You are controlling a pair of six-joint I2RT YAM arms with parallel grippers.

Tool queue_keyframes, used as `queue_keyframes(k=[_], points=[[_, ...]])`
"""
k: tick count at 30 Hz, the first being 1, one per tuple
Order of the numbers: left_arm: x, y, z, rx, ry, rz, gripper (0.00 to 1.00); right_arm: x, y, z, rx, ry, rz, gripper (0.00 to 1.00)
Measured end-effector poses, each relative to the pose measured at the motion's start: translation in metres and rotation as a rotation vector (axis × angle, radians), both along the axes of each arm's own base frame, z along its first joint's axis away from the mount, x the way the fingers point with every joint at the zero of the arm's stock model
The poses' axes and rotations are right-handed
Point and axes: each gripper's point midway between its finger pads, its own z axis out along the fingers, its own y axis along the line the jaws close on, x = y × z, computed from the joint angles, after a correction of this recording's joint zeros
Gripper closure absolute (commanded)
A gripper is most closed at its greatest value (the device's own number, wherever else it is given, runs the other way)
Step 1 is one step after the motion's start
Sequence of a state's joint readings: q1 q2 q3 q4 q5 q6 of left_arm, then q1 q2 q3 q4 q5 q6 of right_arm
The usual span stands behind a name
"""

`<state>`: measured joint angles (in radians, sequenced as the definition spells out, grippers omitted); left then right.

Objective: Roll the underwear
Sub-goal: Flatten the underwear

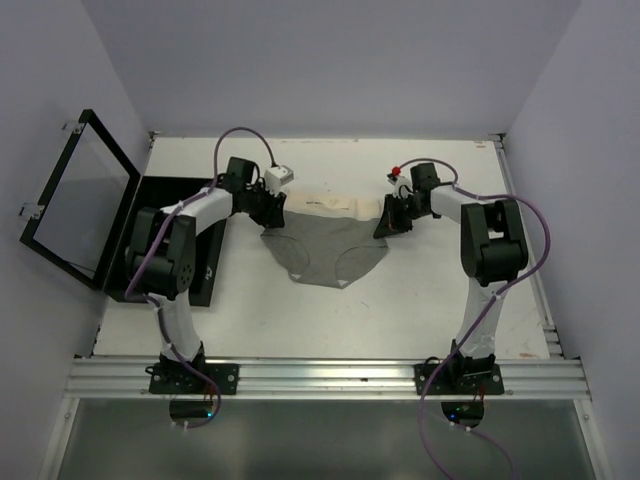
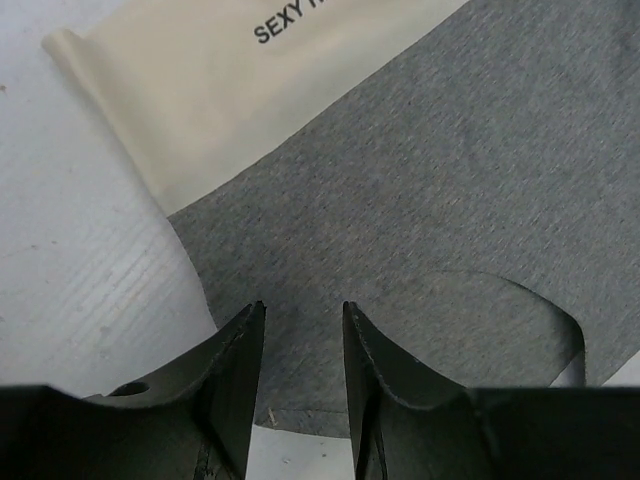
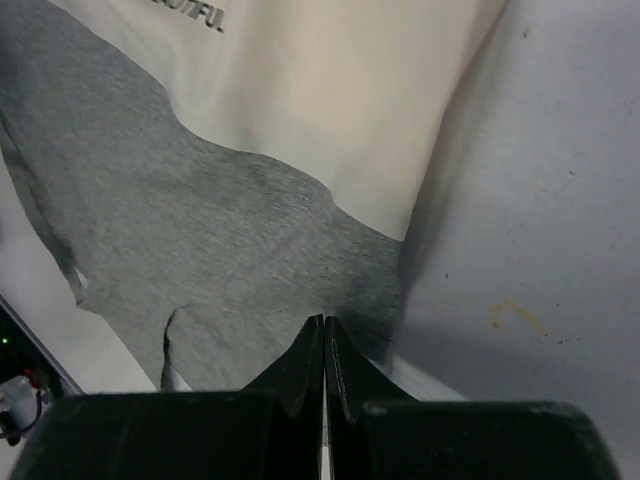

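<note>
- Heather-grey cloth underwear (image 1: 325, 250) with a cream waistband (image 1: 330, 204) lies spread flat on the white surface (image 1: 350, 320), roughly midway between the two arms. The waistband is at the far side and the crotch points toward the bases.
- A flat black box with a hinged lid (image 1: 160, 190) stands open at the left, apart from the garment.
- Left jaws: released, with a clear gap between the tips. They hang low over grey cloth just below the left waistband corner (image 2: 220, 90). Cloth shows through the gap, and nothing is gripped.
- Right jaws: clenched tip to tip, right at the garment's right side edge, just under the waistband (image 3: 330, 110). I cannot tell whether a pinch of cloth is caught between them.

Judgement: the step in hand looks like taking both waistband corners so the roll can start. The roll itself has not begun, as the garment lies fully flat.

How to do it well:
- Set the left jaws down astride the cloth edge rather than on mid-panel, so they catch both layers when they close.
- Test the right-hand pinch with a small lift before relying on it.
- Match the height of the two grips. An uneven hold would skew the band and the roll would cone.
- Keep the cloth lightly taut between the arms and turn it over toward the crotch in short, even laps.
- Risk: thin jersey may slip free, or one layer may peel off alone.
</note>
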<state>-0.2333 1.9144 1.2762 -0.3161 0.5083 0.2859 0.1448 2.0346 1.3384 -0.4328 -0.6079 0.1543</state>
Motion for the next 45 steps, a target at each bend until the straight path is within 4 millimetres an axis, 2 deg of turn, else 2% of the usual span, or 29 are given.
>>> queue_keyframes(k=[3,7,8,11,13,15,17,20,22,25,28,31,33,37,41,45], points=[[-0.007,0.002,-0.012,0.009,0.048,0.017,0.62,-0.012,-0.003,-0.012,-0.007,0.040,0.018,1.00],[-0.029,0.008,-0.029,0.031,0.126,0.011,0.64,-0.021,-0.003,-0.012,-0.005,0.034,0.066,1.00],[-0.032,0.007,-0.028,0.024,0.126,0.000,0.63,-0.026,-0.004,-0.012,-0.006,0.040,0.085,1.00],[-0.048,0.008,-0.023,0.015,0.135,-0.038,0.59,-0.042,-0.004,-0.007,0.002,0.066,0.137,0.91],[-0.051,0.007,-0.011,0.006,0.114,-0.042,0.59,-0.044,-0.003,0.001,0.010,0.056,0.150,0.90],[-0.042,0.004,0.006,-0.012,0.063,-0.039,0.59,-0.037,-0.001,0.017,0.017,0.013,0.148,0.90],[-0.019,-0.003,0.029,-0.041,-0.007,-0.033,0.59,-0.018,0.002,0.037,0.030,-0.054,0.134,0.90],[0.028,-0.021,0.065,-0.116,-0.109,-0.022,0.60,0.018,0.009,0.065,0.055,-0.168,0.104,0.92],[0.058,-0.032,0.078,-0.166,-0.156,-0.007,0.60,0.038,0.013,0.075,0.072,-0.215,0.083,0.93],[0.081,-0.042,0.067,-0.210,-0.143,0.015,0.61,0.057,0.017,0.069,0.093,-0.223,0.055,0.93],[0.084,-0.045,0.032,-0.221,-0.063,0.051,0.61,0.065,0.016,0.040,0.098,-0.172,0.028,0.94],[0.082,-0.044,-0.005,-0.223,0.034,0.096,0.61,0.064,0.012,0.006,0.078,-0.101,0.002,0.95],[0.081,-0.041,-0.024,-0.231,0.089,0.130,0.63,0.062,0.009,-0.007,0.077,-0.067,-0.010,0.97],[0.097,-0.028,-0.022,-0.251,0.084,0.206,0.65,0.068,0.002,-0.008,0.078,-0.078,-0.032,0.99],[0.106,-0.014,-0.023,-0.260,0.088,0.259,0.64,0.071,-0.006,-0.010,0.083,-0.085,-0.050,1.00],[0.106,-0.012,-0.021,-0.281,0.089,0.250,0.57,0.072,-0.008,-0.009,0.094,-0.087,-0.060,0.97]])
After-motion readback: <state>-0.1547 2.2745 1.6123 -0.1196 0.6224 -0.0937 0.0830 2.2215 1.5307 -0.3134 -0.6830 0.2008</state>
